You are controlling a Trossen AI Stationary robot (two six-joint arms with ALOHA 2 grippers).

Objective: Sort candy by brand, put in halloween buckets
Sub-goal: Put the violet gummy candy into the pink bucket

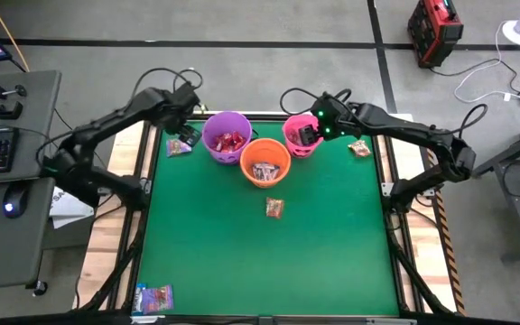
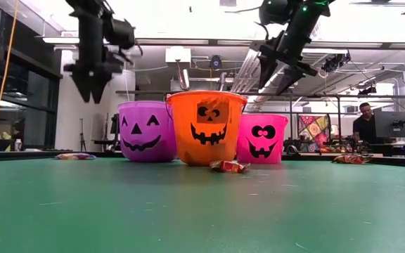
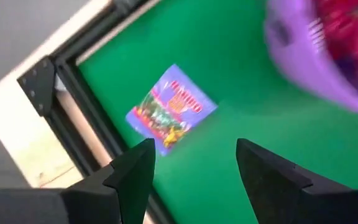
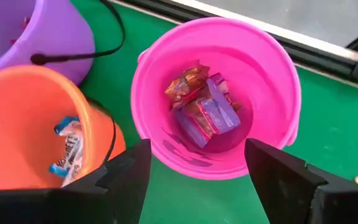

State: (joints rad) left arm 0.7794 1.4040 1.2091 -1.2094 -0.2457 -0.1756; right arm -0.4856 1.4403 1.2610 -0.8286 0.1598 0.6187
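- Candy is lying in four loose spots on the tabletop (image 1: 242, 262): a purple packet (image 1: 180, 146) at 9 o'clock of the purple bucket (image 1: 227, 137), a brown/gold piece (image 1: 274, 208) at 6 o'clock of the orange bucket (image 1: 265, 162), another piece (image 1: 359, 148) at 3 o'clock of the pink bucket (image 1: 301, 135), and a blue packet (image 1: 154, 297) well apart, near the front-left corner.
- Buckets are sitting clustered at the far edge, rims touching or nearly so; likely grouped so both arms reach all three.
- Sorted so far: red wrappers in purple, blue-and-white in orange, brown/gold and purple-tinted ones in pink.
- Right gripper (image 4: 197, 165) is hanging over the pink bucket, fingers spread and holding nothing; judged to be a drop position.
- Left gripper (image 3: 194, 163) is hovering above the purple packet (image 3: 170, 107), fingers spread; judged to be lining up a pick.
- That packet is lying just beside the tabletop's frame rail, which may crowd one finger.
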